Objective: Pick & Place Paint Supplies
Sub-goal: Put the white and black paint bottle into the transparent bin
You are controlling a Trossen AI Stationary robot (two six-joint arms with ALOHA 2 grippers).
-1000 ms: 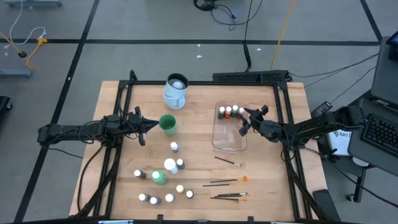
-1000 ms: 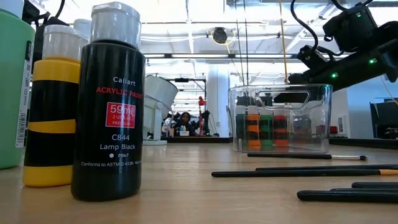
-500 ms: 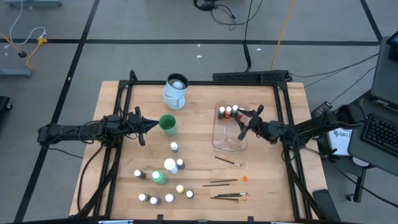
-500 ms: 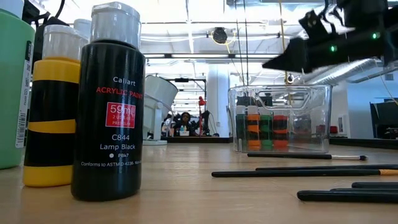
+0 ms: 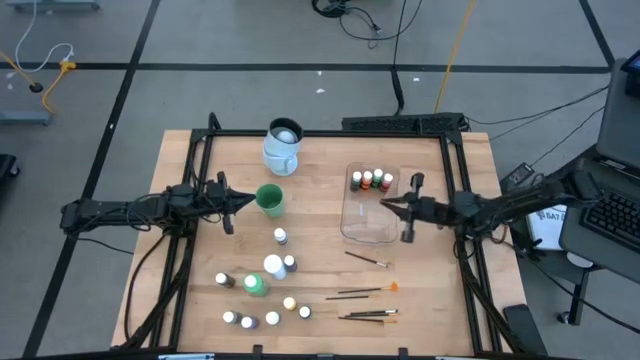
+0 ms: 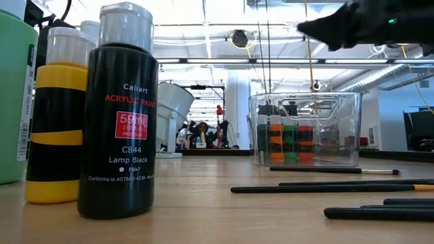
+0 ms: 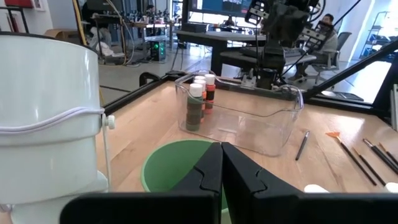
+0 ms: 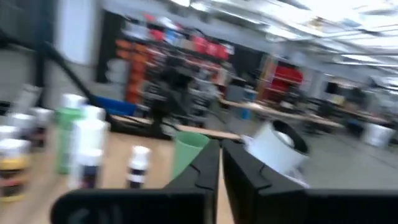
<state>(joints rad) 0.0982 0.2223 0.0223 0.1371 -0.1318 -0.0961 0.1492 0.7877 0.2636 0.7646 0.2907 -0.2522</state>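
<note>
Several small white-capped paint bottles (image 5: pixel 281 236) and one larger green bottle (image 5: pixel 256 285) stand on their bases on the near half of the table. Thin dark brushes (image 5: pixel 360 292) lie flat at the near right. Several more bottles (image 5: pixel 367 178) stand in the far end of the clear tub (image 5: pixel 365 228). My right gripper (image 5: pixel 384 202) hangs shut above the tub, pointing toward the table's left, and shows high up in the low view (image 6: pixel 319 30). My left gripper (image 5: pixel 238 204) is shut and level, just left of the green cup (image 5: pixel 269 200).
A white-and-pale-blue mug (image 5: pixel 283 145) stands at the far middle. A black bottle (image 6: pixel 122 115) and a yellow one (image 6: pixel 57 115) loom close to the low camera. Bare wood lies between the cup and the tub (image 7: pixel 242 118).
My right gripper has risen out of the tub, tipped up from slanting downward to about level, and shut its fingers on nothing. The bottles in the tub stand as before.
</note>
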